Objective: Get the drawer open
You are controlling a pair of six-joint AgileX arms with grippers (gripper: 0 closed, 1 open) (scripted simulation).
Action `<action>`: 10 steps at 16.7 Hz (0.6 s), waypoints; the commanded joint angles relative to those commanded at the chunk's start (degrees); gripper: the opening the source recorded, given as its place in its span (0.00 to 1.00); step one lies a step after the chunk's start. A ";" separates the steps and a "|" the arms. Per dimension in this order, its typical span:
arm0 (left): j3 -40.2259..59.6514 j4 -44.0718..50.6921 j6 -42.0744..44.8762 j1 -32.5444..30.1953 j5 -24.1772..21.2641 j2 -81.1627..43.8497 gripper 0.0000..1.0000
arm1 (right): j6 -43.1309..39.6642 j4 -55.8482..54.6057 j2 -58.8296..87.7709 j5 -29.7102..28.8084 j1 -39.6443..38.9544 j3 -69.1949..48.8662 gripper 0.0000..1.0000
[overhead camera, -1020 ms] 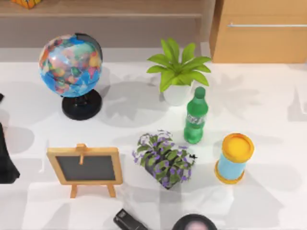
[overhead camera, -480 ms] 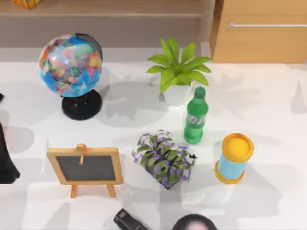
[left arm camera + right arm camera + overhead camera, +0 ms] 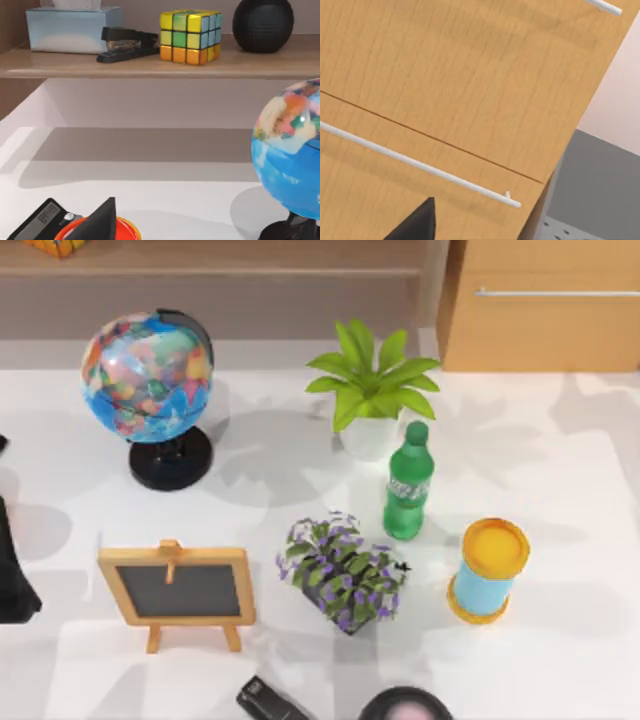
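Observation:
The drawer is a light tan wooden front with a thin silver bar handle, standing shut at the table's back right. In the right wrist view the drawer front is close up, and its silver handle runs slantwise across it. A thin seam separates it from a second wooden front with its own handle. A dark part of my right gripper hangs just short of the near handle, not touching it. My left arm is parked at the table's left edge.
On the table stand a globe, a potted plant, a green bottle, a purple-flowered planter, a small chalkboard easel and a blue and yellow can. An open wooden shelf holds a colour cube.
The arm shadows on the table's right side have slid towards the drawer. The objects on the table and the left arm have not moved.

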State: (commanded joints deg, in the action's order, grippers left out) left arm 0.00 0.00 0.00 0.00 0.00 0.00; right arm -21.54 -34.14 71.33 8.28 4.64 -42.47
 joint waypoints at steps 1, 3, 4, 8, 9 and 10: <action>0.00 0.00 0.00 0.00 0.00 0.00 1.00 | -5.50 -3.31 4.31 -1.97 -2.23 -1.24 1.00; 0.00 0.00 0.00 0.00 0.00 0.00 1.00 | -18.06 -10.08 13.76 -5.91 -6.27 -3.62 1.00; 0.00 0.00 0.00 0.00 0.00 0.00 1.00 | -24.70 -13.46 18.73 -7.82 -7.99 -4.72 1.00; 0.00 0.00 0.00 0.00 0.00 0.00 1.00 | -48.28 -26.03 38.18 -14.49 -12.76 -8.34 1.00; 0.00 0.00 0.00 0.00 0.00 0.00 1.00 | -52.78 -28.78 42.42 -15.84 -13.43 -9.04 1.00; 0.00 0.00 0.00 0.00 0.00 0.00 1.00 | -56.71 -31.30 46.16 -17.03 -13.96 -9.66 1.00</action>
State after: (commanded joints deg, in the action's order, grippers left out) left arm 0.00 0.00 0.00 0.00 0.00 0.00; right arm -78.25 -65.44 117.50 -8.76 -9.32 -52.12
